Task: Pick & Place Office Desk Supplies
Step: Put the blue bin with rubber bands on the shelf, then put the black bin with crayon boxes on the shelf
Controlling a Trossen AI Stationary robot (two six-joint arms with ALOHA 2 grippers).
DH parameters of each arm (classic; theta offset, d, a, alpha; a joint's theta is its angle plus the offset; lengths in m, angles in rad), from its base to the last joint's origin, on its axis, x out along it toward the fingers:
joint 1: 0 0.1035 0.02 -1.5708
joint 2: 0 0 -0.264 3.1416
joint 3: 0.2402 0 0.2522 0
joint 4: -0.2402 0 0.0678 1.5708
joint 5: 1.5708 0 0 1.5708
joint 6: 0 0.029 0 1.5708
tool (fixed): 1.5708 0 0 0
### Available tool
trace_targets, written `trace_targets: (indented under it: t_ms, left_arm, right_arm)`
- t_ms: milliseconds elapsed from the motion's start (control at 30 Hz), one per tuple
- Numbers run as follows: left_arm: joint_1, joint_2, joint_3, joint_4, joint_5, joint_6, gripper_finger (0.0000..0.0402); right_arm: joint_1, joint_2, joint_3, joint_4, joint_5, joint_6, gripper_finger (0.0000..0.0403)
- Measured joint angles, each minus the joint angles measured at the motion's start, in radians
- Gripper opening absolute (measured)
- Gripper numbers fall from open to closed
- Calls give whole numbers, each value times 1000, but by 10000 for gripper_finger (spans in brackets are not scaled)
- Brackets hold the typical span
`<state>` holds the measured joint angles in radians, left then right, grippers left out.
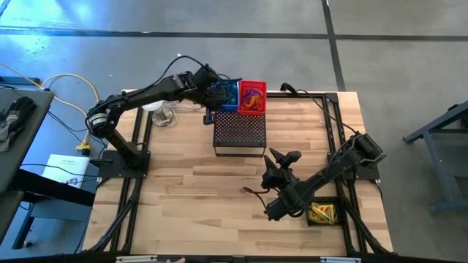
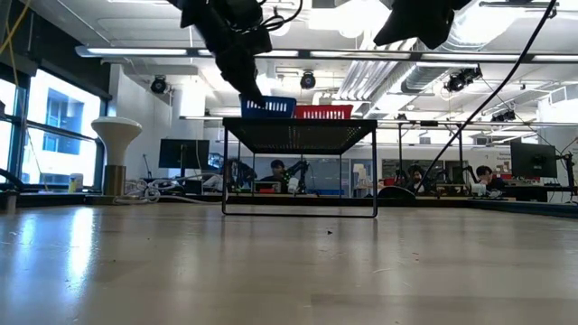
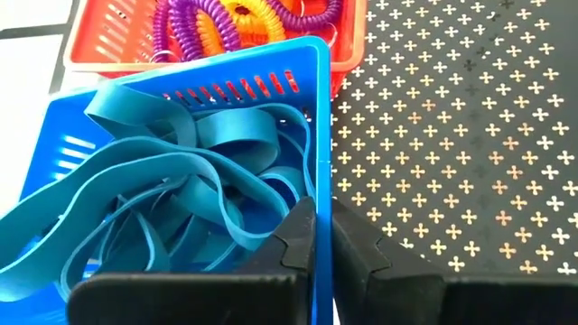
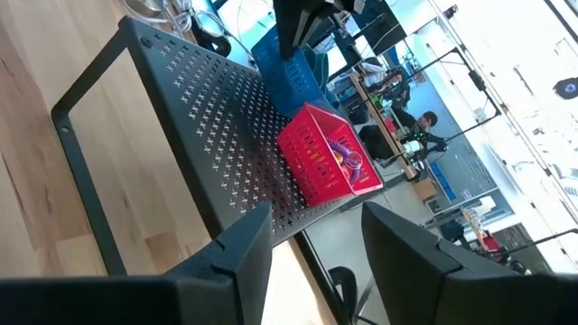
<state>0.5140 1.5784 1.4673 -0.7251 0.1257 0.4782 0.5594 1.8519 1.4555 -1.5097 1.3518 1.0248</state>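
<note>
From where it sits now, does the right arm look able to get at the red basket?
Probably yes. The right gripper stands open, empty, in front of the black mesh stand; the red basket sits on top at its far edge, uncovered. The left gripper is at the blue basket beside it.

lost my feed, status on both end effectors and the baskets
Left end effector shut on blue basket wall atop black mesh stand. Right end effector open, empty, clear. Red basket alongside.

Blue bands point(image 3: 181, 190), blue basket point(image 3: 312, 117)

Open-plan robotics lab: concrete floor point(image 1: 219, 22), exposed ceiling ducts point(image 2: 470, 36), far benches with monitors point(image 2: 185, 152) and seated people point(image 2: 278, 171).
</note>
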Motion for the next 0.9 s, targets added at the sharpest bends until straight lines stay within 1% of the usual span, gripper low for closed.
trace_targets:
  t_ms: [133,300,433,600,767,900]
  left_arm:
    - [0,0,0,0,0,11,24]
    - [-17,0,0,1,-8,32,52]
    - [-35,0,0,11,-77,39,79]
    - [-60,0,0,60,-155,36,100]
    - [-91,0,0,85,-215,-5,106]
    - [-123,-11,3,81,-265,-12,107]
  right_arm:
    - [0,0,0,0,0,0,159]
    - [0,0,0,0,0,-1,159]
    - [0,0,0,1,0,-4,159]
    - [0,1,0,2,0,-8,159]
    - [0,1,0,1,-1,-8,159]
    - [0,1,0,1,-21,-8,159]
